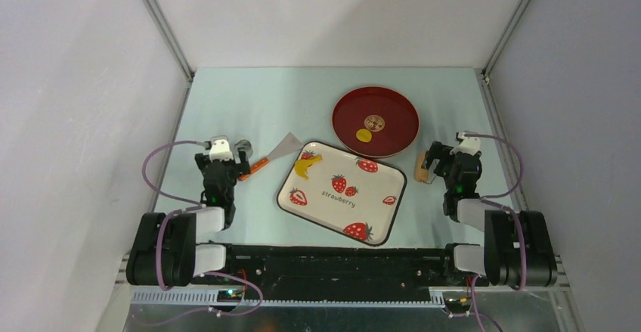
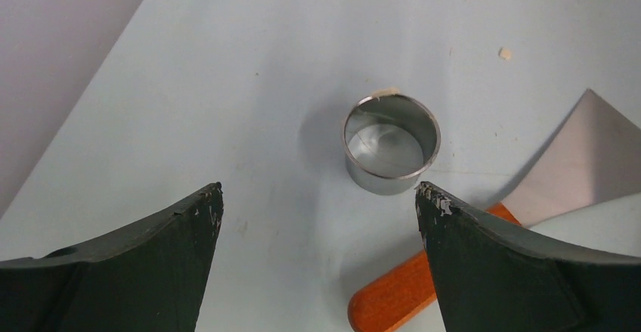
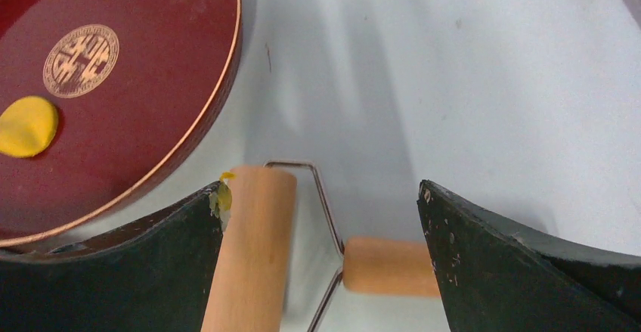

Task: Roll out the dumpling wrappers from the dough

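Observation:
One dumpling wrapper [image 1: 363, 136], a small flat yellow disc [image 3: 26, 125], lies on the red plate [image 1: 393, 105]. The dough [image 1: 306, 166] is a banana-shaped yellow scrap on the strawberry tray [image 1: 378, 211]. My right gripper [image 3: 321, 192] is open over a wooden roller [image 3: 253, 249] lying on the table. The roller's barrel is by the left finger, which carries a yellow crumb, and its handle [image 3: 389, 266] reaches toward the right finger. My left gripper [image 2: 317, 196] is open and holds nothing, just short of a metal ring cutter [image 2: 391, 154].
A scraper with a steel blade [image 2: 582, 158] and an orange handle [image 2: 408, 290] lies right of the left gripper, between the cutter and the tray. The red plate's rim [image 3: 227, 97] is close to the right gripper's left finger. Grey walls enclose the table.

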Robot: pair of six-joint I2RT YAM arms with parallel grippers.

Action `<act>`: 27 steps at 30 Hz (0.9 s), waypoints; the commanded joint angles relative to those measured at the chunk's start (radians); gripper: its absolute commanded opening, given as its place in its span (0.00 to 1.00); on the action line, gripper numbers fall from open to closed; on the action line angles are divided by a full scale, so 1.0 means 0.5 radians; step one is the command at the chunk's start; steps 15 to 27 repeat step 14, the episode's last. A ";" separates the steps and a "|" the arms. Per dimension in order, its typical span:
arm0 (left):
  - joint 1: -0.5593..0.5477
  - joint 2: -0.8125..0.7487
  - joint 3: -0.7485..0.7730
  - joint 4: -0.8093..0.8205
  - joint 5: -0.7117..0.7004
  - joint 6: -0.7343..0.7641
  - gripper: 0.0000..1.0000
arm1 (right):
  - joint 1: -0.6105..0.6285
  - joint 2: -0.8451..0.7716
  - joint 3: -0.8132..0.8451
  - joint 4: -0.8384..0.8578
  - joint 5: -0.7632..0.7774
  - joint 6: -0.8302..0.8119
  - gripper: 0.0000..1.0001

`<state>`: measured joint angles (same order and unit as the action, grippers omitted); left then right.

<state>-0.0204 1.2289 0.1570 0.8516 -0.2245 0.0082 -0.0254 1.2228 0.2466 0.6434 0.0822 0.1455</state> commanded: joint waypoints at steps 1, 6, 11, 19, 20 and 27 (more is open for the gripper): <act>0.034 0.051 0.054 0.437 -0.056 -0.001 1.00 | -0.025 0.208 0.049 0.525 0.006 -0.097 0.99; 0.035 0.053 0.055 0.437 -0.057 -0.001 1.00 | 0.008 0.264 0.005 0.653 -0.034 -0.159 0.99; 0.035 0.057 0.057 0.437 -0.060 -0.001 1.00 | 0.010 0.265 0.004 0.661 -0.035 -0.164 0.99; 0.035 0.058 0.058 0.438 -0.060 -0.001 1.00 | 0.008 0.266 0.004 0.661 -0.035 -0.164 0.99; 0.035 0.058 0.058 0.438 -0.060 -0.001 1.00 | 0.008 0.266 0.004 0.661 -0.035 -0.164 0.99; 0.035 0.058 0.058 0.438 -0.060 -0.001 1.00 | 0.008 0.266 0.004 0.661 -0.035 -0.164 0.99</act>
